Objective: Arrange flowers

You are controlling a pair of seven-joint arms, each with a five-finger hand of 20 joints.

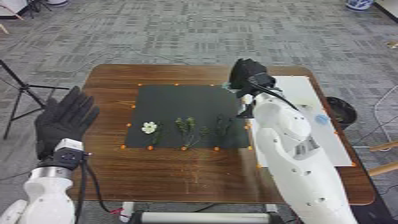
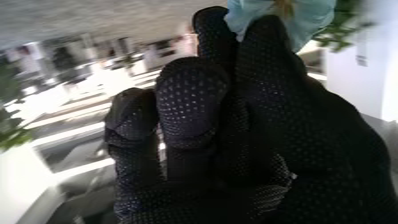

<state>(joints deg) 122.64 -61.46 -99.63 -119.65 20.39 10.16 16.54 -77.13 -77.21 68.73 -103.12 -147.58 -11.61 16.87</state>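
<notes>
My left hand (image 1: 67, 120) is raised at the table's left edge with its fingers straight. At the table's far side, over the gap between the black mat and the white sheet, is my right hand (image 1: 249, 72). In the right wrist view, the fingertips of my right hand (image 2: 191, 100) pinch a pale blue flower (image 2: 311, 20); green leaves show beside it. On the black mat (image 1: 178, 95) lie a white flower (image 1: 149, 127), green sprigs (image 1: 186, 125) and a darker sprig (image 1: 222, 126).
A white sheet (image 1: 293, 85) covers the table's right side, partly under my right arm, with a pale blue spot (image 1: 322, 119) on it. Orange dots mark the mat's edges. A black bin (image 1: 342, 112) stands off the right edge, a tripod (image 1: 27, 87) off the left.
</notes>
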